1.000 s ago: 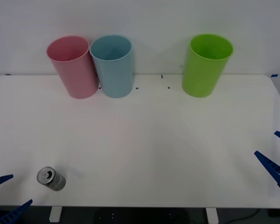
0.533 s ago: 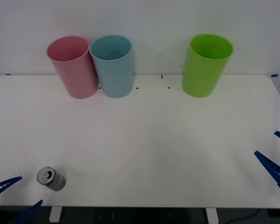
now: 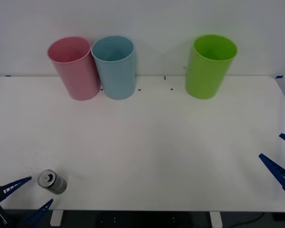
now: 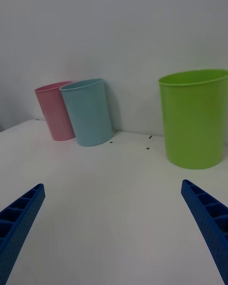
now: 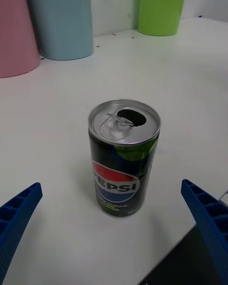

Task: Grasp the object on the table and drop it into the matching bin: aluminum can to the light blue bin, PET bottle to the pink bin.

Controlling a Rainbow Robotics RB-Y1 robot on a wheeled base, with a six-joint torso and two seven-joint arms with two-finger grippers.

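Observation:
A small aluminum can [image 3: 52, 182] stands upright near the front left corner of the white table [image 3: 147, 147]; up close the can [image 5: 124, 157] is dark with a Pepsi logo and an opened silver top. My left gripper [image 3: 27, 195] is open just left of it at the table's front edge, fingers [image 5: 18, 213] wide apart with the can ahead between them. The light blue bin [image 3: 114, 67] and pink bin [image 3: 75, 68] stand side by side at the back left. My right gripper [image 3: 279, 164] waits open at the right edge.
A green bin [image 3: 209, 65] stands at the back right, the same green bin [image 4: 194, 118] seen closer in the right wrist view. Small dark marks [image 3: 156, 85] dot the table between the bins. The table's front edge lies right beside the can.
My left gripper has moved right and forward toward the can, its fingers now closer to it. The can, the bins and the right arm have stayed put.

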